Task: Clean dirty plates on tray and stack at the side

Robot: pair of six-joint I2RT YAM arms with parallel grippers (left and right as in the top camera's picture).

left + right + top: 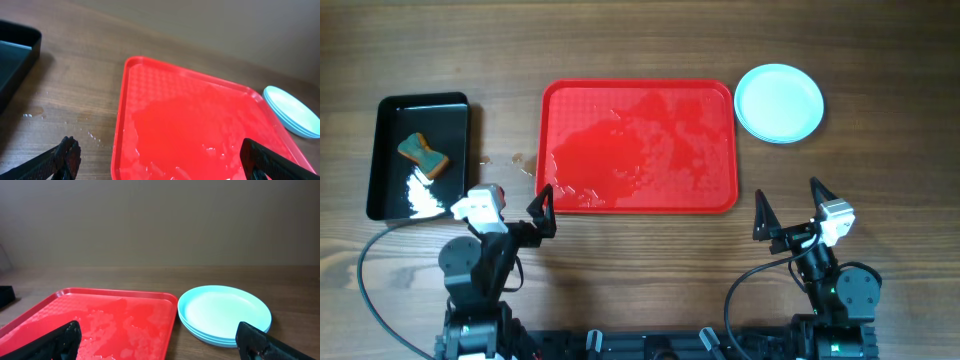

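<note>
We look down on a wooden table (640,40) with two robot arms at its near edge. Bare wood lies along the far side and between the arms.

The red tray (638,148) is the largest item, at the centre. Its long axis runs left to right, with its long edges parallel to the table's near edge. No plate sits on it, and glossy wet patches cover much of its surface.

A smaller black tray (445,125) sits to the left, its long axis running near to far, with a strip of wood between the two trays. Water droplets (515,160) dot that strip.

The plates (779,103) are pale blue and lie flat in one stack on the table, just beside the red tray's far right corner, with a narrow gap between them.

In the black tray lie a sponge (424,154) and a white patch of glare.

The left gripper (161,161) hovers by the red tray's near left corner, its jaws spread wide and holding nothing. The right gripper (788,205) sits off the near right corner, also wide apart and empty, with bare wood between it and the plates.
</note>
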